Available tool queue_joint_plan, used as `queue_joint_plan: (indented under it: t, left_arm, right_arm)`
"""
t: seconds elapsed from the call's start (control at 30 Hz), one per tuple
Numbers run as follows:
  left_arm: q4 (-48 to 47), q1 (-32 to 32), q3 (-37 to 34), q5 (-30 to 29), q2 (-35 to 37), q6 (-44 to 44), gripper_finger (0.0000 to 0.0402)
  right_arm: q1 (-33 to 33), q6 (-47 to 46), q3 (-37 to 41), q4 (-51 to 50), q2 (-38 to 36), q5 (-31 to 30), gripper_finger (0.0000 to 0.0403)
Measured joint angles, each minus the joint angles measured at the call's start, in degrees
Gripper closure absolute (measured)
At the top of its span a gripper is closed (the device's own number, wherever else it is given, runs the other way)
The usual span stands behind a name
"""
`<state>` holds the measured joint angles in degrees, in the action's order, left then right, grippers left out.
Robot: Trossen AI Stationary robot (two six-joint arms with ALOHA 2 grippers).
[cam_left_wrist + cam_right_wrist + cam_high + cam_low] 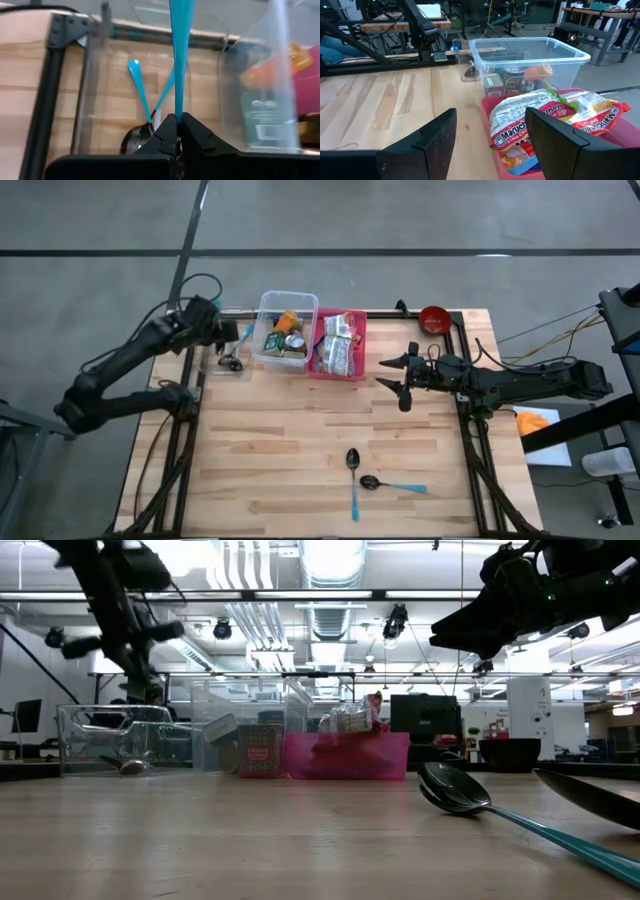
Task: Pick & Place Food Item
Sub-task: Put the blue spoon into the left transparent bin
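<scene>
Wooden boards make up the desk [300, 440], and it sits on a grey floor. Near the back edge we see a clear bin [286, 330] with cans and small food boxes inside. Touching it on the right is a pink bin [340, 346] full of ramen noodle packs [547, 117].

Our left end effector [176, 131] is clenched on the thin blue handle of a spoon [179, 55]. It hangs over a small clear tray [226, 355] just left of the clear bin. At least one other blue spoon [139, 89] lies in that tray; the view is blurry, so we cannot count them well.

Our right end effector [393, 373] has its fingers spread apart and grips nothing. It floats just right of the pink bin, pointing at the noodles.

Two more spoons [354, 475] lie on the front of the desk. A red bowl [434, 318] sits at the back right corner.
</scene>
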<state>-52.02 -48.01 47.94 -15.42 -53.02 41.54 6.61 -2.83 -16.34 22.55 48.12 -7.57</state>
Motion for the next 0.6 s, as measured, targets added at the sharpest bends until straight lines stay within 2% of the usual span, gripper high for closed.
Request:
queue_joint_plan:
  t: [0.17,0.6]
  left_arm:
    - [4.2,-4.9,-2.9,5.9,-7.0,-5.4,0.0392]
    - [7.1,-5.5,-3.3,6.1,-23.7,-5.7,0.0392]
  right_arm:
    - [0.0,0.0,0.0,0.0,0.0,0.0,0.0168]
    - [0.0,0.0,0.0,0.0,0.0,0.0,0.0168]
